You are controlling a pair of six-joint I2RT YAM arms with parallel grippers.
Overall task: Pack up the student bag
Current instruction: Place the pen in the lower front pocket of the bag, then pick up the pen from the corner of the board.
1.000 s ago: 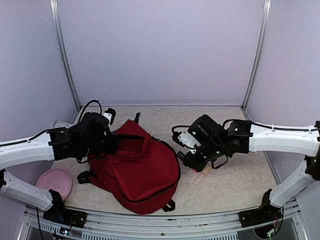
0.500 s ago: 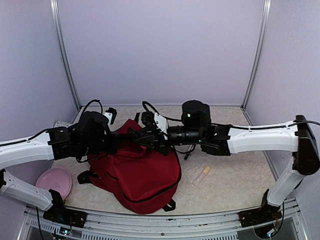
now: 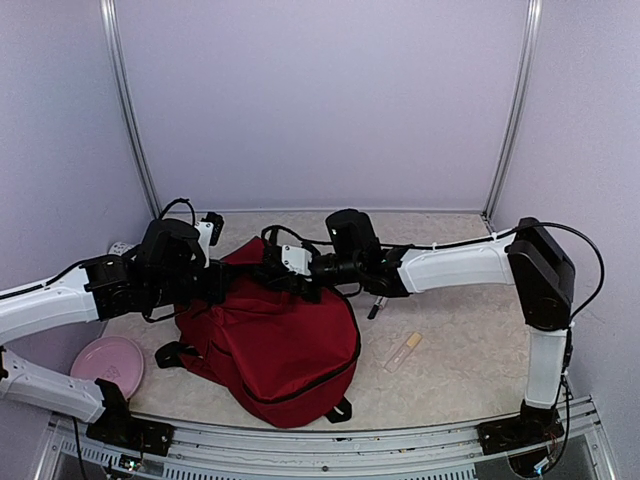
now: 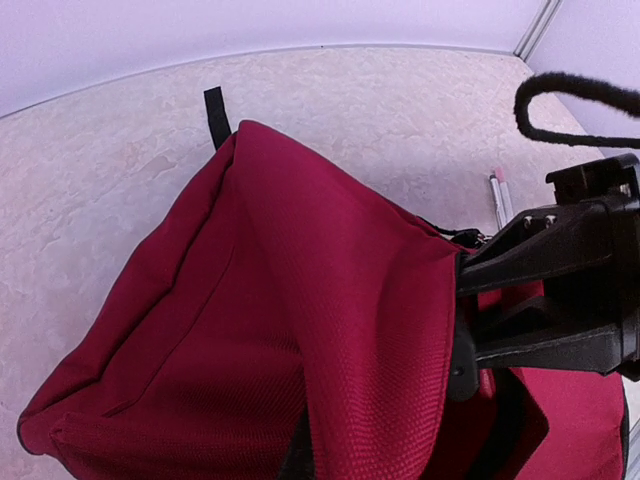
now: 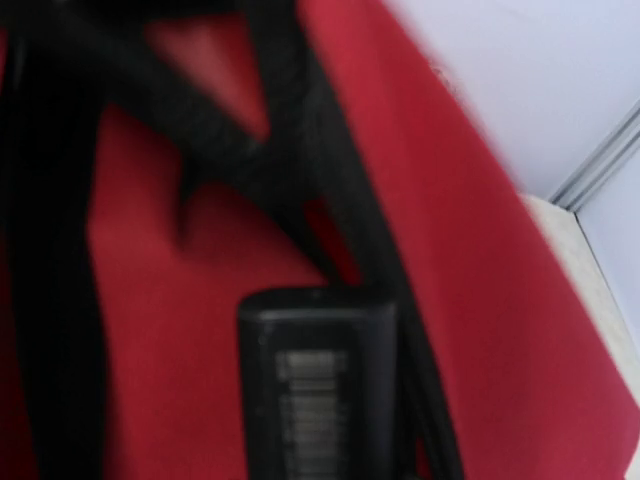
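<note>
The student bag [image 3: 285, 345], a dark red backpack with black straps, lies in the middle of the table, its top end towards the back. My left gripper [image 3: 217, 285] is at the bag's upper left edge, shut on a lifted fold of the red fabric [image 4: 380, 330] that hides its fingers. My right arm stretches across from the right, and my right gripper [image 3: 285, 270] reaches into the bag's mouth. In the left wrist view its black fingers [image 4: 520, 300] point into the opening. The right wrist view is blurred: a black object with a barcode-like label against red fabric. Whether my right gripper holds anything does not show.
A pen [image 3: 375, 306] lies just right of the bag, also in the left wrist view as a pen [image 4: 497, 198]. A beige stick [image 3: 403, 352] lies further front right. A pink plate [image 3: 106, 362] sits at the front left, and a small white object [image 3: 120, 247] at the back left.
My right arm has swung from beside the beige stick on the right across to the bag's mouth. My left gripper has kept its hold and stayed in place.
</note>
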